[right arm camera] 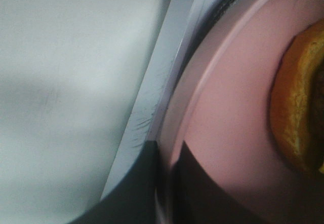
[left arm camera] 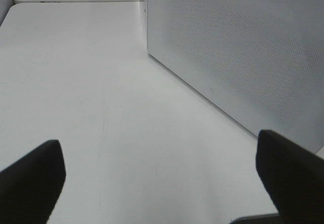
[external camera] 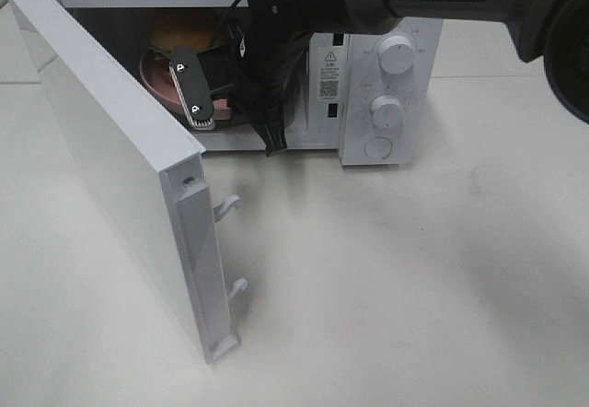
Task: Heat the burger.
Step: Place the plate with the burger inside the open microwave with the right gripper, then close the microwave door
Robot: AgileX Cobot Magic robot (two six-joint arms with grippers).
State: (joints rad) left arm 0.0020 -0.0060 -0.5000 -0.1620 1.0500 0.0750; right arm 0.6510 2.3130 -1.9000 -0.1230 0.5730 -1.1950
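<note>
1. The left gripper (left arm camera: pixel 157 183) is outside the high view. Its wrist view shows two black fingertips spread wide, holding nothing, above the white table top (left arm camera: pixel 101 107).
2. Nearest in the high view, the swung-open white microwave door (external camera: pixel 120 168) hides the left of the cavity.
3. The black right arm (external camera: pixel 276 57) covers much of the opening. The right gripper (external camera: pixel 191 92) is clamped on the rim of the flat pink round plate (external camera: pixel 152 71).
4. The golden-brown bunned burger (external camera: pixel 179 29) sits on that plate inside the white microwave oven (external camera: pixel 368 140), shadowed and partly hidden.
</note>
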